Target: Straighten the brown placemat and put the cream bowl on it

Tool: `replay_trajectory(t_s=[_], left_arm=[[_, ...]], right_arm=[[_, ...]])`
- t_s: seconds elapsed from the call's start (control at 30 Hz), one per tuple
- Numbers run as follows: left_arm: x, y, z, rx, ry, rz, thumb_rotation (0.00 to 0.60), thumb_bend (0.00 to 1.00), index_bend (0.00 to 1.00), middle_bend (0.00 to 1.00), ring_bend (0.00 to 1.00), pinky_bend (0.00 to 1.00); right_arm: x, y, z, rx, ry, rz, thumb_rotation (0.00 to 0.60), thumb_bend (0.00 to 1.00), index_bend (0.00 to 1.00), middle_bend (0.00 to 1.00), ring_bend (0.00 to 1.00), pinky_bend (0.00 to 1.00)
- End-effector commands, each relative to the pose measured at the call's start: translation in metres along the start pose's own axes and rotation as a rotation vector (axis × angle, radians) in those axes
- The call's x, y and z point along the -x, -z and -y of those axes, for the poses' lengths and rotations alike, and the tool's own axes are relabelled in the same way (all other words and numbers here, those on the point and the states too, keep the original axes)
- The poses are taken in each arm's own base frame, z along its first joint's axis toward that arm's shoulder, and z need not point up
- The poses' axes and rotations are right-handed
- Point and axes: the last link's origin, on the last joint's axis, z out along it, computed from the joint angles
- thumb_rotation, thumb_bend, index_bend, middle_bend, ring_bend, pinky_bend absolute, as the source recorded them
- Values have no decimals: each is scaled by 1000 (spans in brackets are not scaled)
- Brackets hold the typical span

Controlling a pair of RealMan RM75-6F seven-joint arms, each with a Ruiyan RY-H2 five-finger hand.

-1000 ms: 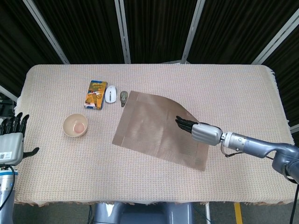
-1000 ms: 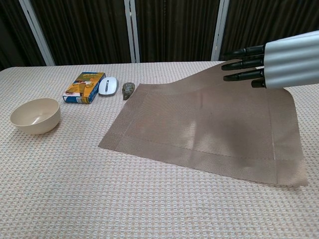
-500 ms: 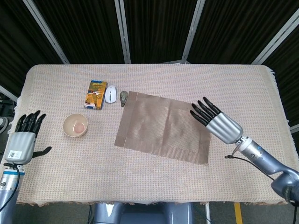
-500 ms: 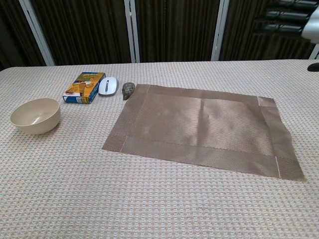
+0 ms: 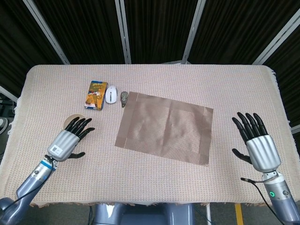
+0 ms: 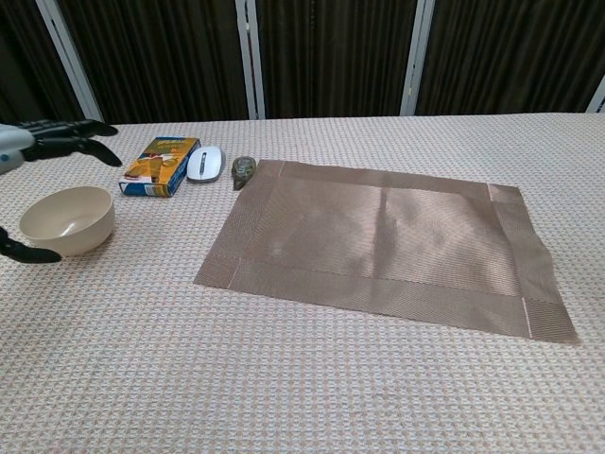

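Our right hand (image 5: pixel 259 146) has let go of the mat (image 5: pixel 165 127), now flat, and pulled back open and empty, while our left hand (image 5: pixel 70 139), open too, has come above the bowl (image 6: pixel 67 219), so grasping comes next.

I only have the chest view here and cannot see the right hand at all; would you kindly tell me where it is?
Observer: The right hand is to the right of the brown placemat, apart from it, fingers spread and holding nothing.
Operator: Thank you. How does the left hand sit relative to the cream bowl?
Observer: In the head view, the left hand covers most of the cream bowl; only a sliver of rim shows beyond its fingertips.
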Motion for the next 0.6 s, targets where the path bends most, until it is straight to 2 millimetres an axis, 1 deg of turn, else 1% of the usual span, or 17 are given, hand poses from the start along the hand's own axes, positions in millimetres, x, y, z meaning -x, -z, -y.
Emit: replay_trajectory(t_s=[0.03, 0.2, 0.23, 0.37, 0.43, 0.6], left_arm=[[11, -26, -13, 31, 20, 28, 600, 42, 228, 0, 0, 0], [28, -51, -26, 47, 40, 39, 600, 57, 284, 0, 0, 0], [34, -59, -31, 53, 46, 46, 600, 67, 292, 0, 0, 0], [46, -77, -38, 49, 34, 58, 600, 116, 308, 0, 0, 0], [53, -83, -42, 49, 41, 74, 600, 120, 318, 0, 0, 0], [62, -88, -45, 47, 52, 86, 600, 137, 354, 0, 0, 0]], right_arm=[[-2, 19, 0, 58, -59, 21, 600, 0, 0, 0, 0, 0], [0, 28, 6, 118, -133, -3, 600, 0, 0, 0, 0, 0], [1, 30, 6, 140, -143, -17, 600, 0, 0, 0, 0, 0], [4, 31, 7, 175, -133, -45, 600, 0, 0, 0, 0, 0], [7, 32, 5, 194, -126, -45, 600, 0, 0, 0, 0, 0], [13, 33, 0, 213, -107, -41, 600, 0, 0, 0, 0, 0]])
